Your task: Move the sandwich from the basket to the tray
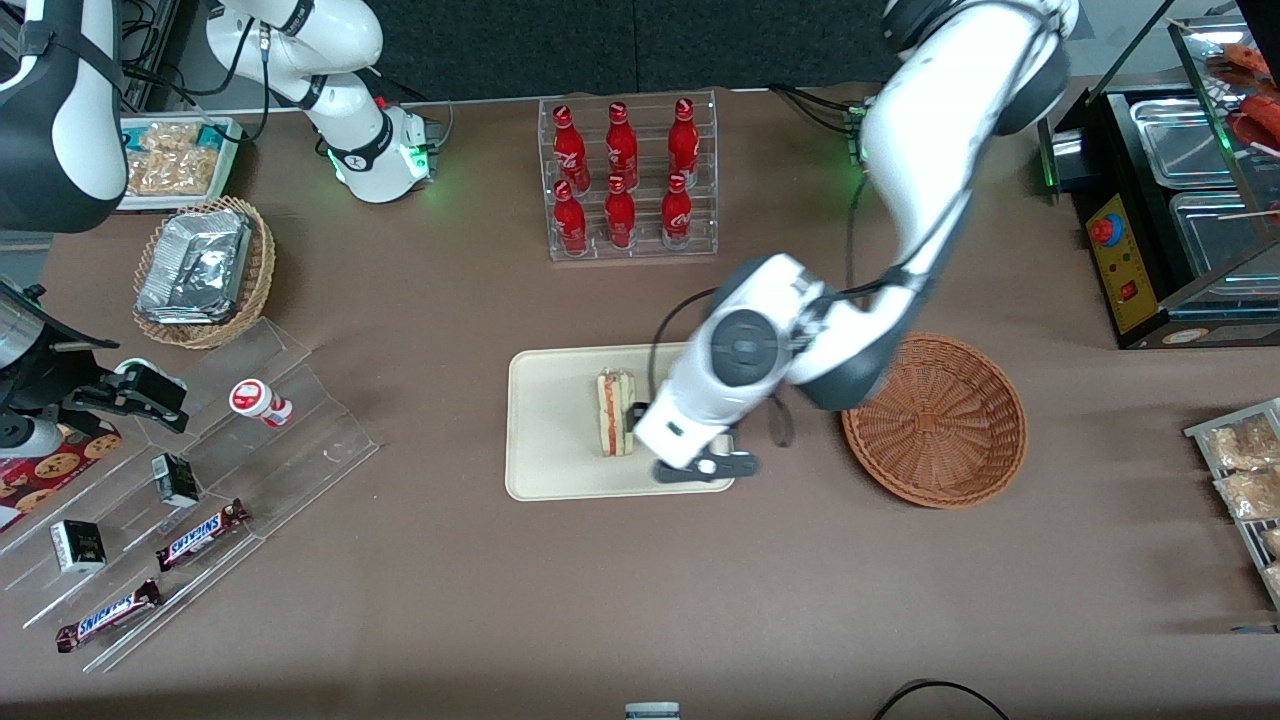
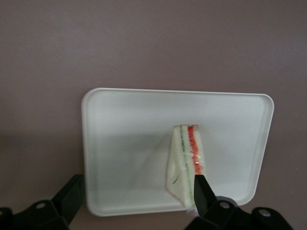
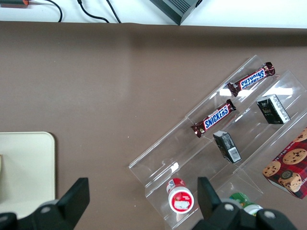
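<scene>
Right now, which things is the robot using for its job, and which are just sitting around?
For the job: sandwich on the tray; basket; tool, open, above the tray beside the sandwich.

Just sitting around: cola bottles, Snickers bars, foil trays, bagged snacks.

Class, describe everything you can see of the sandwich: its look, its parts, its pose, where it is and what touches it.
The sandwich is a small wedge of pale white bread, with a red-orange and a green filling layer showing as stripes along its edge, and looks wrapped in clear film. It lies on the cream tray, near the middle, not in the brown wicker basket beside the tray. The tool is above the tray, its fingers open; one black finger overlaps the sandwich's end in the left wrist view without touching it, the other stands well apart from it.
</scene>
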